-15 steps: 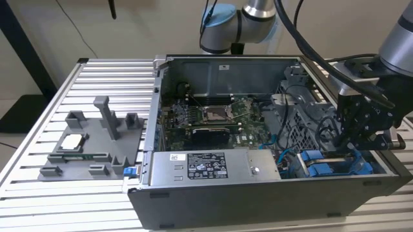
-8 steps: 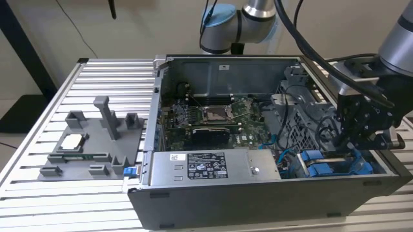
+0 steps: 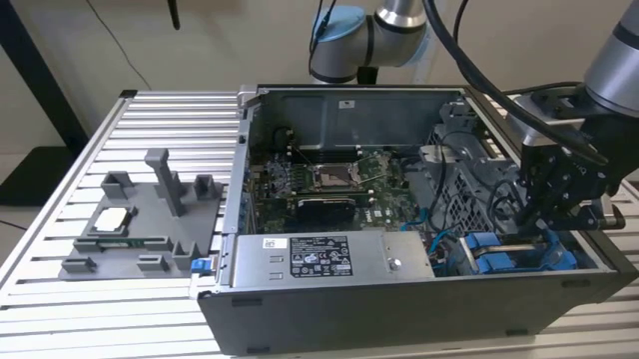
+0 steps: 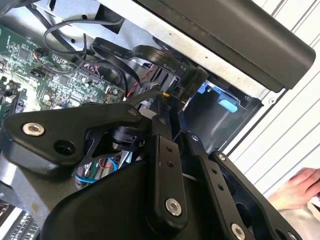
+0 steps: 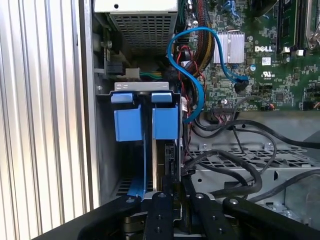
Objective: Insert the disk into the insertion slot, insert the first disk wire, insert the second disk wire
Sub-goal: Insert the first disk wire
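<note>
Black finger links of the gripper point(image 5: 176, 190) lie in the foreground in both wrist views. The fingers point(image 4: 165, 150) are drawn close together and seem to pinch a dark connector point(image 4: 167, 100) trailing a yellow wire, though the contact is partly hidden. The gripper hangs over the insertion slot point(image 5: 102, 150), a grey bay in the near corner of the computer case point(image 3: 399, 314) at the exterior view's right. The disk point(image 5: 165, 122) stands on edge inside this bay, its blue carrier just beside a second blue fitting point(image 5: 127, 125). A blue cable point(image 5: 192, 80) loops from the bay toward the motherboard point(image 3: 330, 179), next to the perforated cage point(image 5: 285, 160). The labelled power-supply box point(image 3: 319, 258) lies along the case's near edge. The case rests on the slatted table point(image 3: 60, 314), toward its edge at the exterior view's right. A grey fixture plate point(image 3: 140, 232) lies toward the opposite edge. A person's hand point(image 4: 302, 187) shows over the table beside the case's outer wall.
</note>
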Robot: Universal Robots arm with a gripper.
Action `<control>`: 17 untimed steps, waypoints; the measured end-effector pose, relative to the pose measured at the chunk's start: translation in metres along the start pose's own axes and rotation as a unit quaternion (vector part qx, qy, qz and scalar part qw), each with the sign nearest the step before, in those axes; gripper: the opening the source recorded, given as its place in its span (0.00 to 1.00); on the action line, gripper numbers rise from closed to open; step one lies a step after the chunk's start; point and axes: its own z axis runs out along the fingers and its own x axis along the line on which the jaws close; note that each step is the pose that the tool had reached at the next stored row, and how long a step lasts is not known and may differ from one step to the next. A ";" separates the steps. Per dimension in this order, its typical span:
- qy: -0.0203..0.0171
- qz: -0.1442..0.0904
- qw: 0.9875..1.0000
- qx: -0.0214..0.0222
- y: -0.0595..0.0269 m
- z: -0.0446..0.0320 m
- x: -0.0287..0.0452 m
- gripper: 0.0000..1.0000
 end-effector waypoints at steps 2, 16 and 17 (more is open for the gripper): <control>0.000 0.000 1.000 0.000 0.0000 0.0004 0.0000 0.19; 0.001 0.000 1.000 0.000 -0.0028 0.0065 0.0017 0.19; 0.001 0.000 1.000 0.000 -0.0029 0.0082 0.0018 0.19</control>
